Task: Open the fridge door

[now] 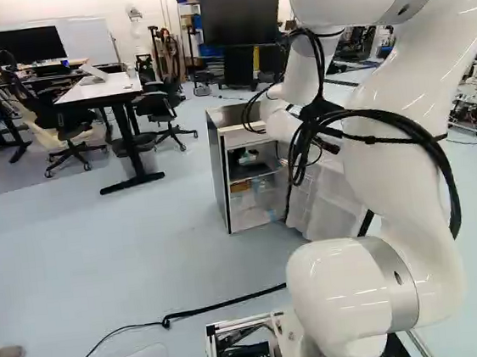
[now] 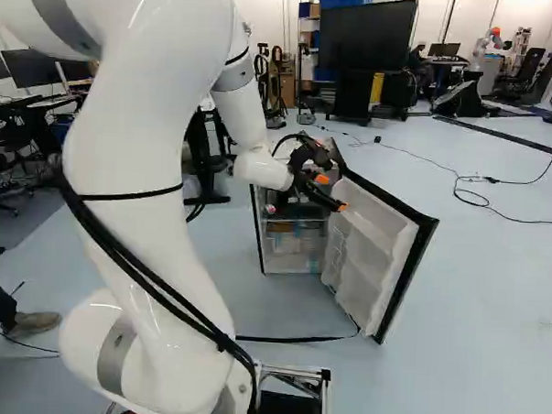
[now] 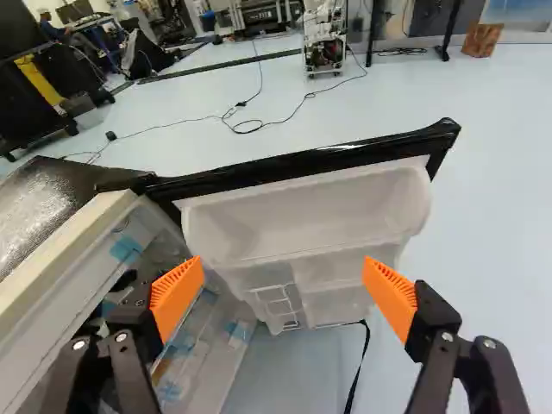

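Hovering with fingers spread, the black, orange-padded pincer (image 2: 332, 193) faces the open, black-edged, white-lined door (image 2: 375, 253) of the small silver-topped fridge (image 3: 43, 207).

Glossy white arm (image 2: 149, 165) — black cables (image 2: 234, 351)

The pale blue floor (image 1: 101, 252) carries the fridge (image 1: 254, 207) and, it seems, a black cable (image 1: 226, 303).
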Available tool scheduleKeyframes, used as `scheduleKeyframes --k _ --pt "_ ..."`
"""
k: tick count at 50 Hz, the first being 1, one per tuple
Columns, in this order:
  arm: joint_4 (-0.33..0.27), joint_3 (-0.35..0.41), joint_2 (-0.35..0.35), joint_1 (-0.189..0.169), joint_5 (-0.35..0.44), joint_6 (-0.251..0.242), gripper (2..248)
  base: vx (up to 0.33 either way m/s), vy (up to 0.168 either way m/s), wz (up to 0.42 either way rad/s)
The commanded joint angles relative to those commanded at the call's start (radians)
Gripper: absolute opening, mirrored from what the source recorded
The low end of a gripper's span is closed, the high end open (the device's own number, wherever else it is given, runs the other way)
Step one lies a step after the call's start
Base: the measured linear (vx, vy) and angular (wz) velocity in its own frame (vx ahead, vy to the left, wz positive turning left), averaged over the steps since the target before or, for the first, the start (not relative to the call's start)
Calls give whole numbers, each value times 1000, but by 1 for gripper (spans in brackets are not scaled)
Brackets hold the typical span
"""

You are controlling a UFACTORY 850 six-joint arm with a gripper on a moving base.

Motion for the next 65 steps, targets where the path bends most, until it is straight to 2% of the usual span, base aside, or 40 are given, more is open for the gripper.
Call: scheduleKeyframes --k 7,38,65 --pt "-53 17 14 0 -17 0 247 0 0 0" --pt "-100 42 36 4 -17 9 247 0 0 0" --pt "-219 115 102 18 -10 39 247 0 0 0"
